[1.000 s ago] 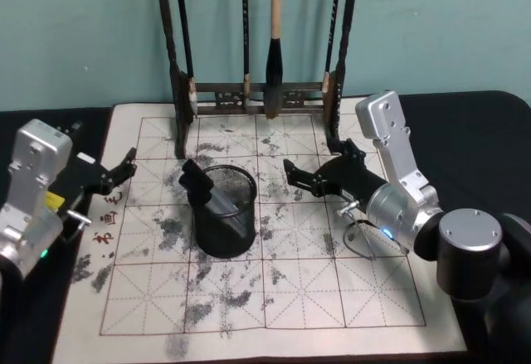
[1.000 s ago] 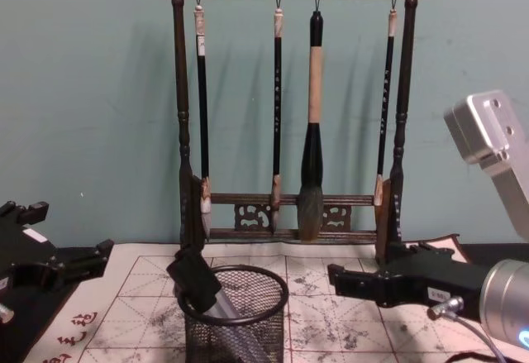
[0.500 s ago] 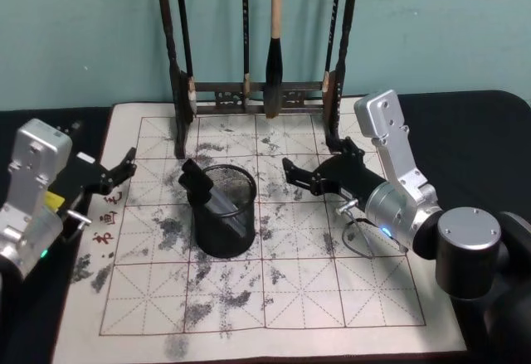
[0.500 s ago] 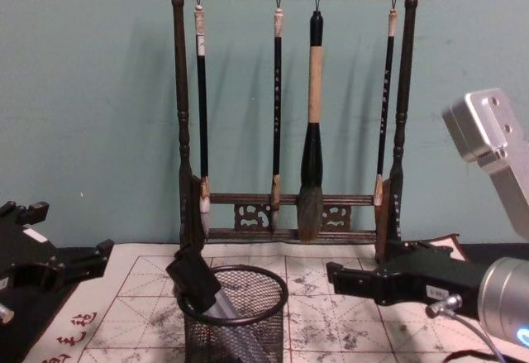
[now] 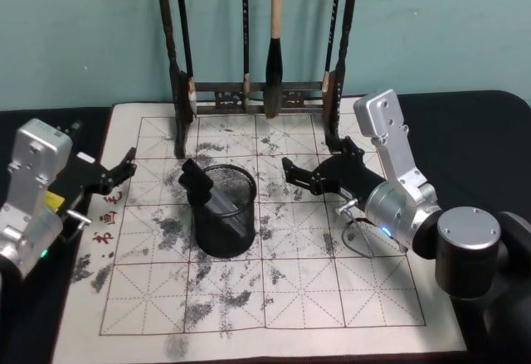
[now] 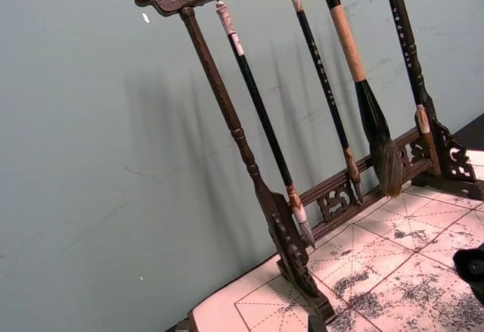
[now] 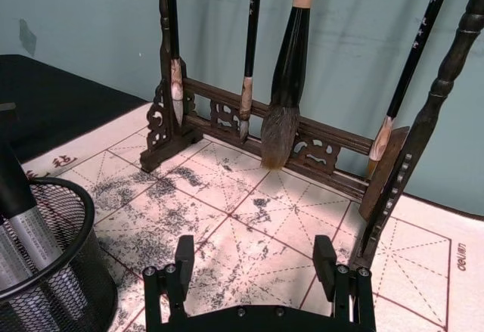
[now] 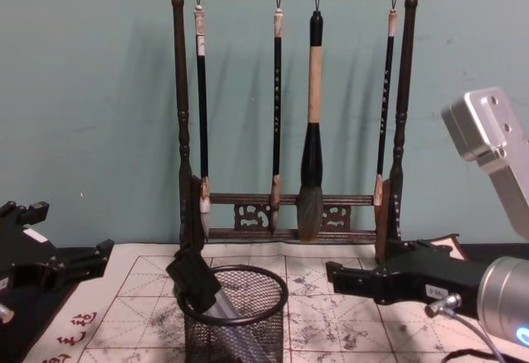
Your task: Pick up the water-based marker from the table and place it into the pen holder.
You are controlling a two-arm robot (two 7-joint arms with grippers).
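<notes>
Grey-barrelled water-based marker with black cap (image 5: 199, 183) stands tilted inside black wire-mesh cylindrical pen holder (image 5: 224, 211), cap leaning over its left rim (barrel visible through mesh). Right gripper (image 5: 290, 174) just right of holder, fingers spread apart, holding nothing, touching nothing. Left gripper (image 5: 126, 165) at mat's left edge, fingers parted, empty. Ink-stained gridded calligraphy mat (image 5: 282, 289) bare in front of holder. Dark wooden brush rack (image 8: 289, 115) behind, four brushes hanging.
</notes>
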